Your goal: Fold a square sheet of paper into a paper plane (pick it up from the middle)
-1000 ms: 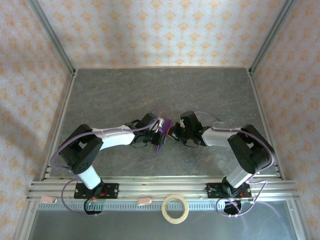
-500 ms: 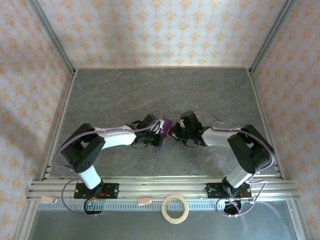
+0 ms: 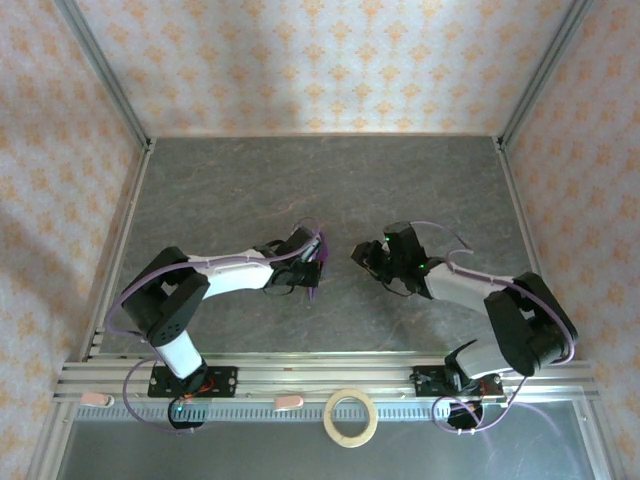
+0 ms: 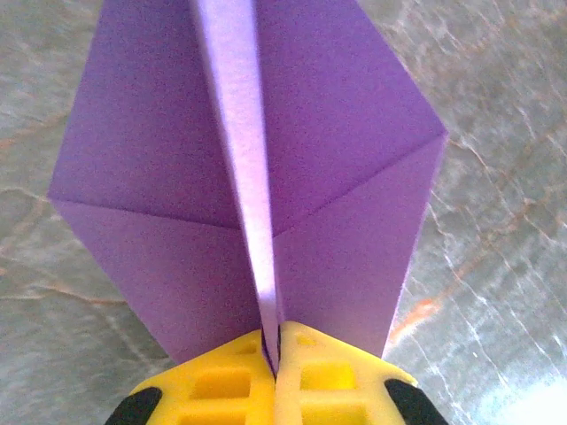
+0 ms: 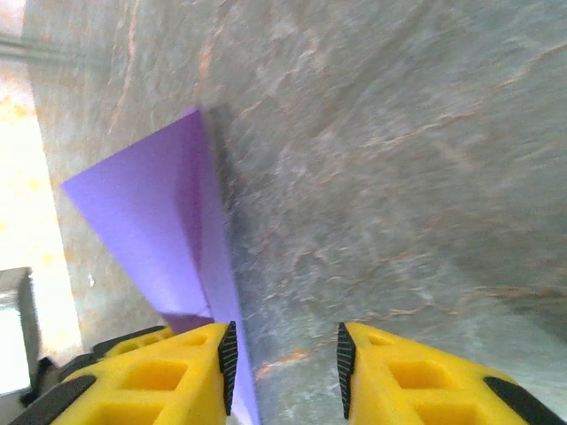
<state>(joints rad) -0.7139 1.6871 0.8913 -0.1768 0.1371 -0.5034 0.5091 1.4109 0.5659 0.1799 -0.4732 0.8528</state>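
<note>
The paper plane (image 4: 248, 177) is purple paper folded to a pointed shape with a raised central ridge and slanted creases. My left gripper (image 4: 273, 350) is shut on that ridge, its yellow fingers pressed together on the fold. From above, the plane (image 3: 315, 283) pokes out of the left gripper (image 3: 310, 268) near the table's middle. My right gripper (image 3: 366, 256) stands a short way to the right of it, apart from the paper. In the right wrist view its jaws (image 5: 285, 359) are open with only table between them, and the plane (image 5: 159, 212) lies beyond its left finger (image 5: 190, 372).
A tan tape ring (image 3: 351, 417) lies on the front rail between the arm bases. Grey marbled table (image 3: 320, 190) stretches behind both grippers. Metal frame posts and patterned walls close in the sides and back.
My right gripper has opened, let go of the paper and drawn back to the right. My left gripper has closed fully on the ridge and holds the plane alone.
</note>
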